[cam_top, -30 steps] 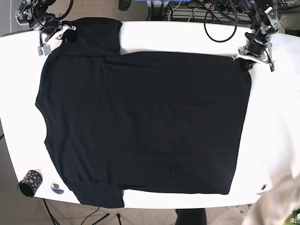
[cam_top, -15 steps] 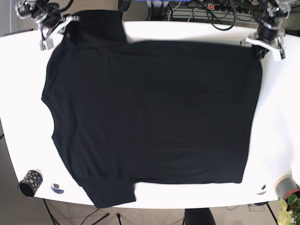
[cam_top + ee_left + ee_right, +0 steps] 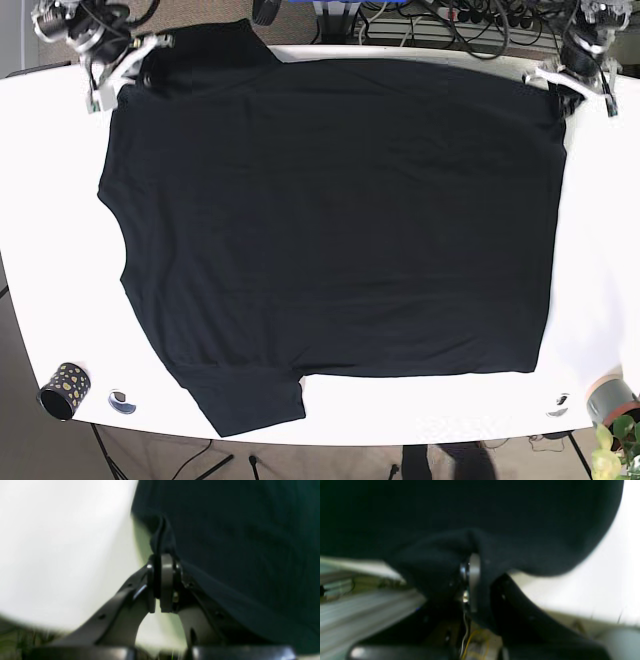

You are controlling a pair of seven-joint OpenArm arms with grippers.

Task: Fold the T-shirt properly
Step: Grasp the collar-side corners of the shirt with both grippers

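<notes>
T-shirt, black and limp, lies spread nearly flat across the white table, one sleeve at the near edge, the far edge drawn toward the table's back. It looks light and soft, with no stiffness: it should sag and drag wherever unsupported, so corners and hems are the places to hold. The left gripper is clamped on a pinched fold at the hem corner; the right gripper is clamped on bunched cloth by the far sleeve. Thin pinches like these could slip under a hard pull.
</notes>
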